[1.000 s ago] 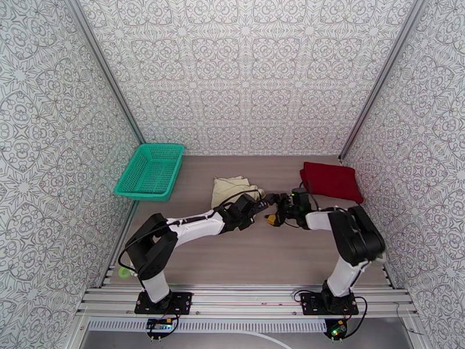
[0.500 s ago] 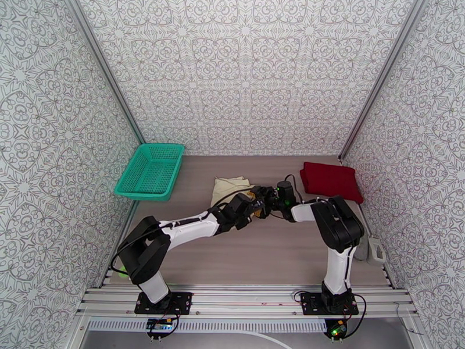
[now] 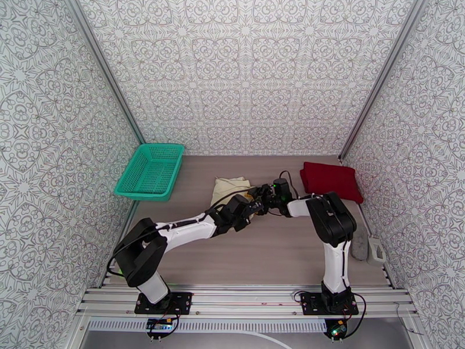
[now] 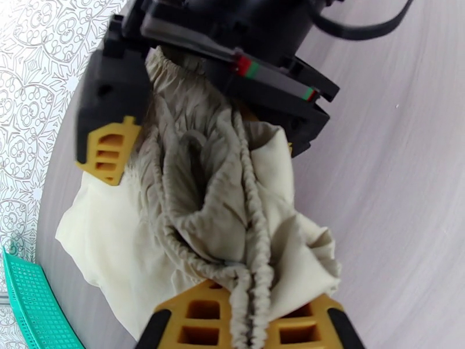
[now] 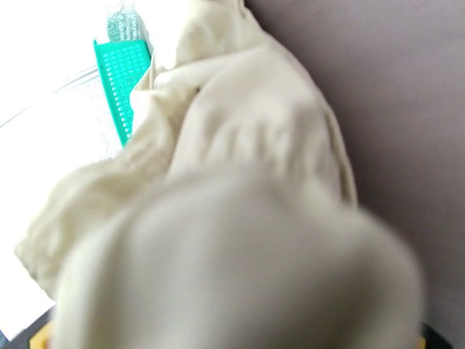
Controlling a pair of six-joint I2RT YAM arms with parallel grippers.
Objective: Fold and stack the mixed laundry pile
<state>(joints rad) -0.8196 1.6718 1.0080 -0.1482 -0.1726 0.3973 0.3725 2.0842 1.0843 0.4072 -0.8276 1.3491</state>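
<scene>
The cream-beige garment [image 3: 228,186] lies on the table left of centre, and its gathered waistband [image 4: 221,187] is lifted into a bunch. My left gripper [image 3: 250,205] is shut on that waistband, and its yellow fingertips [image 4: 200,318] pinch the elastic edge and cord. My right gripper [image 3: 263,199] faces it from the right. Its jaws stand apart around the same bunched cloth, with one yellow finger [image 4: 107,149] against the fabric. In the right wrist view the cream cloth [image 5: 244,170] sits very close and blurred. The dark red shirt [image 3: 330,180] lies folded at the back right.
A teal mesh basket [image 3: 150,170] stands at the back left, and its corner [image 4: 26,309] is near the garment. Patterned walls close in the table [image 3: 261,257] on three sides. Both arms meet over the table's middle.
My right gripper has swung left and back from the table's middle to the left gripper, and its jaws have come in around the waistband. The left gripper stays shut on the cloth.
</scene>
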